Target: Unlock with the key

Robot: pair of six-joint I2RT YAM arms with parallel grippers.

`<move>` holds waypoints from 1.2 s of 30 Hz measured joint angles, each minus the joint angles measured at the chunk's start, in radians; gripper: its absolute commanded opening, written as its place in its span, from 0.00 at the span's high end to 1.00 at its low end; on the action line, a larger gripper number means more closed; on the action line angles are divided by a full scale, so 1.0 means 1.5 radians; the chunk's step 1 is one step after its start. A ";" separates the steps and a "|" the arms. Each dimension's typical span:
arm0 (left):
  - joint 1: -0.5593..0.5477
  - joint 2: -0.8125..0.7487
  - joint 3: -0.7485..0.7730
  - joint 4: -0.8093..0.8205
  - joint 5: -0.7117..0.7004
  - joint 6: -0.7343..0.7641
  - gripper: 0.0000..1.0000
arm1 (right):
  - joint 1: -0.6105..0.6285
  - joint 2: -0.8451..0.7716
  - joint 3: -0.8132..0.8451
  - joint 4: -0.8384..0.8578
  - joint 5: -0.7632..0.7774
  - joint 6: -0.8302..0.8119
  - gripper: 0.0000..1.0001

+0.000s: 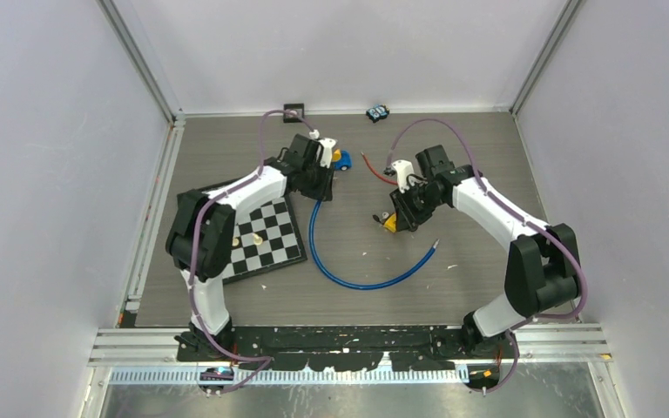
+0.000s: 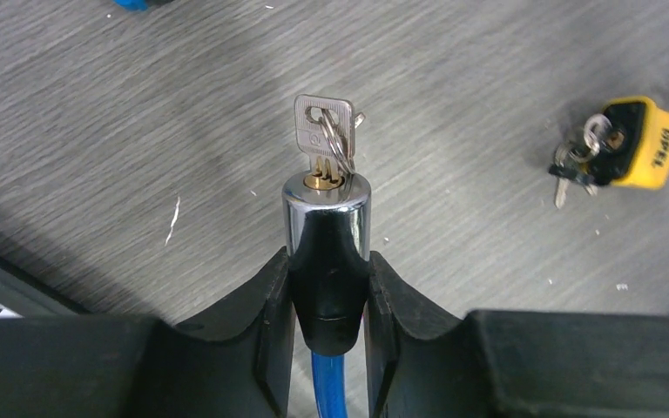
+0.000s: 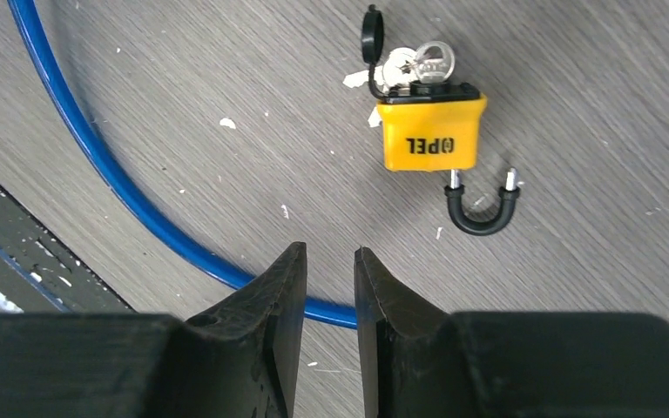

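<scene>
left gripper (image 2: 331, 261) is clamped on the black neck of the cable lock's chrome cylinder (image 2: 327, 209), with the blue cable (image 2: 329, 392) running back between the fingers toward the wrist. the key (image 2: 322, 126) is seated in the brass keyway at the cylinder's free end. its flat bow and ring stand clear beyond the fingertips.

right gripper (image 3: 329, 261) is held at a narrow gap with nothing between its fingers. it hangs above the table (image 3: 183, 104), beside a loop of the same cable, and is aimed toward a yellow padlock (image 3: 429, 132). that padlock carries its own bunch of keys (image 3: 418, 65). one leg of its shackle (image 3: 482, 213) appears to be out of the body, so it is judged to be open already.

the coming move is judged to turn on one relation. the key's long axis continues the cylinder's axis and so runs straight out along the left claw's own line, away from its wrist. the lock is thus held fast by the left arm, and the key can be turned only by the right arm, the only free one.

in the overhead view the held lock lies to the right arm's left and somewhat farther from the bases, well apart from the right claw. the bow's flat faces would have to be met squarely by the right fingers, and the twist made about the shared axis. whether the present gap would admit the bow cannot be told.
</scene>
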 measured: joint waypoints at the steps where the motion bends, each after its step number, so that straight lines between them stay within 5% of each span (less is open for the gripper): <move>1: 0.000 0.009 0.002 0.004 -0.006 -0.012 0.98 | -0.003 -0.003 0.000 0.000 0.006 -0.002 0.67; 10: -0.002 0.128 0.064 -0.006 -0.016 -0.081 0.82 | -0.065 -0.054 0.000 -0.012 0.013 -0.007 0.66; 14: -0.004 0.153 0.102 -0.019 -0.016 -0.087 0.66 | -0.086 -0.069 0.000 -0.024 0.012 -0.007 0.66; 28: -0.005 0.151 0.111 -0.049 -0.051 -0.039 0.21 | -0.102 -0.088 0.000 -0.041 -0.003 -0.007 0.65; 33: -0.005 0.115 0.105 -0.065 -0.079 0.012 0.03 | -0.112 -0.103 0.000 -0.043 -0.007 -0.003 0.56; 36: -0.005 0.058 0.085 -0.066 -0.089 0.048 0.00 | -0.126 -0.114 0.002 -0.044 -0.011 0.007 0.50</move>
